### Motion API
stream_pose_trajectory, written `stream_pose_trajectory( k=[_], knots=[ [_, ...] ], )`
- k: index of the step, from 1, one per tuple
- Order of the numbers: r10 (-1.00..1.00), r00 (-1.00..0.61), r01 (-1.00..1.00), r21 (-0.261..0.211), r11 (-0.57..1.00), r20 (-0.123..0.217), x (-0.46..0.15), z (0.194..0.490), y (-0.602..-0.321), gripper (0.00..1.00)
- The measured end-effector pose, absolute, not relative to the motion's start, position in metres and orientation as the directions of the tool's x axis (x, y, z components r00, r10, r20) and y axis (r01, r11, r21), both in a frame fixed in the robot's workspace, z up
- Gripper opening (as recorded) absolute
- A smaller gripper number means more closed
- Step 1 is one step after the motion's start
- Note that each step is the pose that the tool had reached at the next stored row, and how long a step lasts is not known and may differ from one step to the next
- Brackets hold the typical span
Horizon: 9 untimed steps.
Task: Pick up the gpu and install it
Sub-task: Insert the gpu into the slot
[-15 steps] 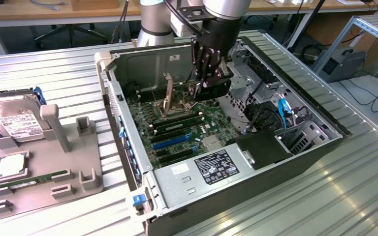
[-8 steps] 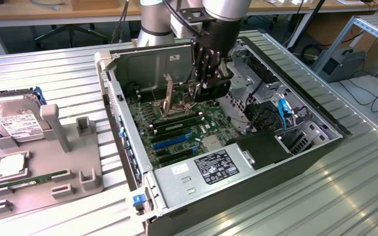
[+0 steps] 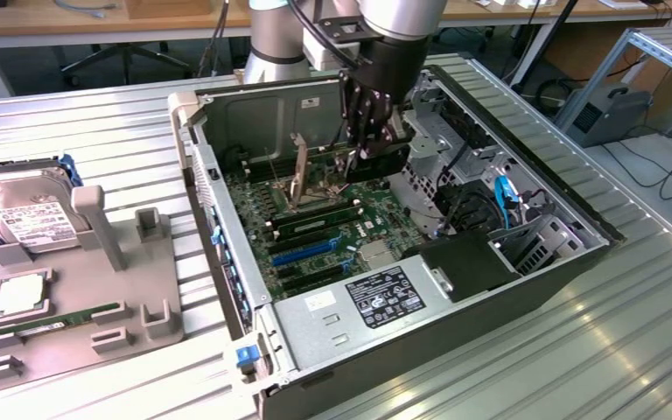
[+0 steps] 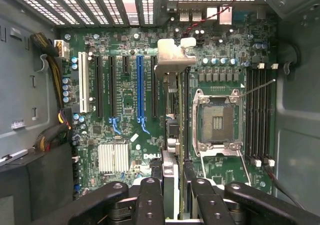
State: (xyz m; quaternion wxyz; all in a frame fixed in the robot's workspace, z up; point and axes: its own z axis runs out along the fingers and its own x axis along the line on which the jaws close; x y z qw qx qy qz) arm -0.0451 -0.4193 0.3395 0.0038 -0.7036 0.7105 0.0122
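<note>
One arm reaches down into the open case (image 3: 213, 175), which lies on its side on the ribbed metal table (image 3: 616, 350). In the exterior view the gripper (image 3: 371, 154) is well inside the case, above the board's far half, and the gpu (image 3: 326, 175) stands on edge under it. The card runs from the black fingers (image 3: 363, 114) toward the case wall on the exterior view's left. Nearer the camera, the power supply (image 3: 385, 299) shows its label. On the exterior view's left, well apart from the case, a grey tray (image 3: 115, 254) carries a hard drive (image 3: 27, 219), a square chip (image 3: 21, 296) and a RAM stick (image 3: 56, 318).

In the wrist view the gripper (image 4: 174, 185) looks straight down on the motherboard (image 4: 125, 135). Its jaws stand narrow, closed on the gpu (image 4: 171, 175), one finger (image 4: 150, 200) pressed on each face of the card. The card shows edge-on as a thin strip running away from the fingers. Its pale beige bracket (image 4: 172, 60) sits at the end toward the vented rear wall. The gpu lies between the blue slot (image 4: 140, 87) and the socket (image 4: 217, 120), parallel to the slots and just beside the black slot (image 4: 154, 87) next to the blue one. Whether its lower edge sits in a slot cannot be told. A ribbed heatsink (image 4: 112, 157) sits on the board beyond the blue slot's end.
</note>
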Motion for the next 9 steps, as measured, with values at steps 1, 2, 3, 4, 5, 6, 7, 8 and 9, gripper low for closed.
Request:
stream_pose_trajectory(
  k=[1,2,3,4,5,6,7,8,9],
  knots=[
    [-1.000,-0.010,-1.000,0.012,0.010,-0.022,-0.0451,0.3392,-0.4194,0.27],
    [-1.000,-0.010,-1.000,0.012,0.009,-0.023,-0.0451,0.3390,-0.4194,0.27],
    [-1.000,-0.010,-1.000,0.012,0.009,-0.022,-0.0451,0.3387,-0.4195,0.27],
    [-1.000,-0.010,-1.000,0.012,0.010,-0.023,-0.0451,0.3385,-0.4195,0.27],
    [-1.000,-0.010,-1.000,0.012,0.010,-0.022,-0.0451,0.3382,-0.4195,0.27],
    [-1.000,-0.010,-1.000,0.012,0.010,-0.023,-0.0451,0.3379,-0.4196,0.27],
    [-1.000,-0.010,-1.000,0.012,0.010,-0.023,-0.0451,0.3377,-0.4196,0.27],
    [-1.000,-0.010,-1.000,0.012,0.010,-0.022,-0.0451,0.3374,-0.4196,0.27],
    [-1.000,-0.010,-1.000,0.012,0.010,-0.022,-0.0451,0.3371,-0.4197,0.27]
  ],
)
